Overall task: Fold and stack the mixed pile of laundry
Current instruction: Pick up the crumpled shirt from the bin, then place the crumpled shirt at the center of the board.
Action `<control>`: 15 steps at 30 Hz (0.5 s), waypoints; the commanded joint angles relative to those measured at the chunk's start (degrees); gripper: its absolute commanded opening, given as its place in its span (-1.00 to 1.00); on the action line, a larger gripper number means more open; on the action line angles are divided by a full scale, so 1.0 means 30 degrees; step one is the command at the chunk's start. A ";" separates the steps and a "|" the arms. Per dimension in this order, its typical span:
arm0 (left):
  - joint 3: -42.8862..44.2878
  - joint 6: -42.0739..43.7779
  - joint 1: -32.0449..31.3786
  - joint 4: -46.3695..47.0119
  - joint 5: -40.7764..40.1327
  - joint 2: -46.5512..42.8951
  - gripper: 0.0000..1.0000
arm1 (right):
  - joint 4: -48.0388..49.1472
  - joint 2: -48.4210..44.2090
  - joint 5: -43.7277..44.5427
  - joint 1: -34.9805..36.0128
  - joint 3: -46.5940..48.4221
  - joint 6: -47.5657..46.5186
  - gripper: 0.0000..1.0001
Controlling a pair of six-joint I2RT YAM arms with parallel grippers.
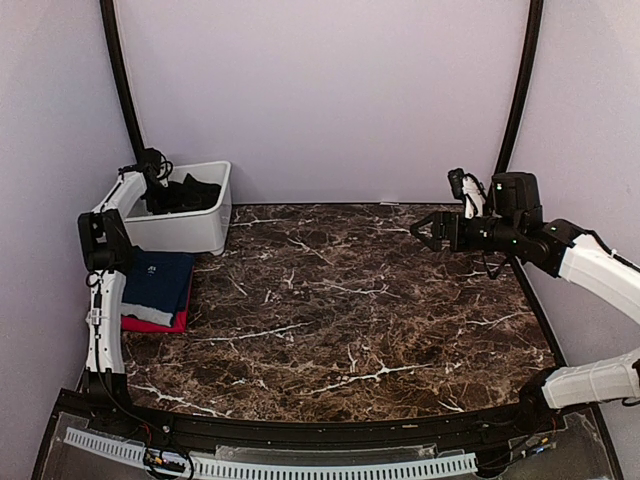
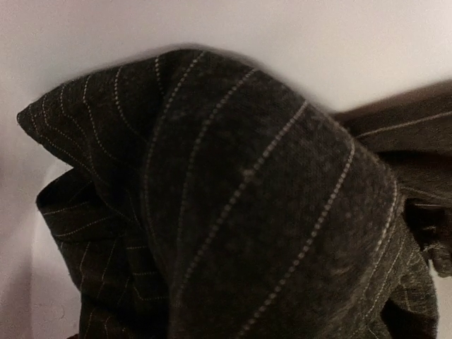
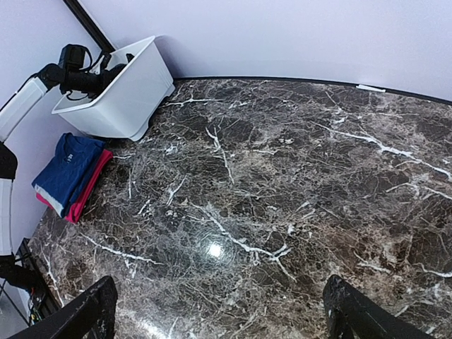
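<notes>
Pinching dark charcoal pinstriped shirt (image 2: 233, 212) in far-left-corner white plastic bin (image 1: 190, 232), left gripper (image 1: 172, 196) closed, right gripper (image 1: 420, 230) spread empty; next, lift clear.

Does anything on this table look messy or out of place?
Only the dark pinstriped shirt: it lies crumpled in the white bin at the far left, while the navy T-shirt sits folded on the red T-shirt.
</notes>
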 commanded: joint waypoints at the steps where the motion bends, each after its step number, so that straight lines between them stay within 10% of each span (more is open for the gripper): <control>1: 0.0428 -0.0477 -0.0168 0.0901 0.2287 -0.4969 -1.00 | 0.0885 -0.0097 -0.1014 -0.0110 -0.0310 0.0499 0.97; 15: 0.0451 -0.5082 -0.2051 0.4829 0.9433 -1.2029 -1.00 | 0.0198 -0.2473 -0.1160 -0.0115 -0.0726 0.0426 0.97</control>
